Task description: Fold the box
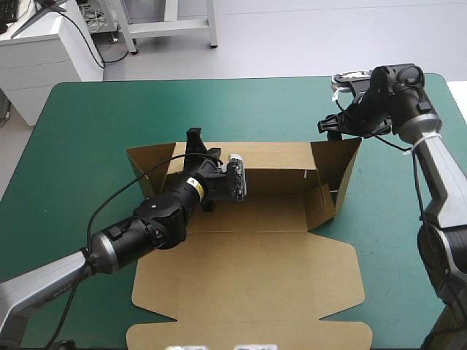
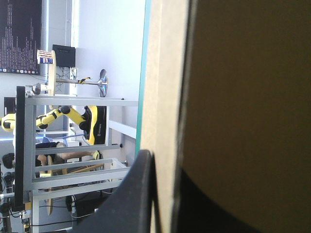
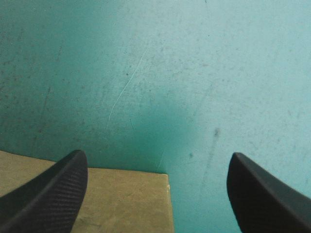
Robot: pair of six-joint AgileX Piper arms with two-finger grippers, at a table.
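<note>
The brown box (image 1: 248,284) lies in the middle of the table, its lid panel flat toward the near edge. Its back wall (image 1: 255,154) and right side wall (image 1: 337,164) stand raised. My left gripper (image 1: 194,142) reaches over the left half of the back wall and is shut on it. The left wrist view shows that board (image 2: 233,97) edge-on, passing between my left gripper (image 2: 167,170). My right gripper (image 1: 330,125) hovers just beyond the box's far right corner. In its own view my right gripper (image 3: 158,160) is open, with a board corner (image 3: 121,199) beneath it.
Bare teal-green cover (image 1: 80,146) runs left of the box, along the far edge and to the right (image 1: 394,240). A small inner flap (image 1: 319,204) stands at the box's right end.
</note>
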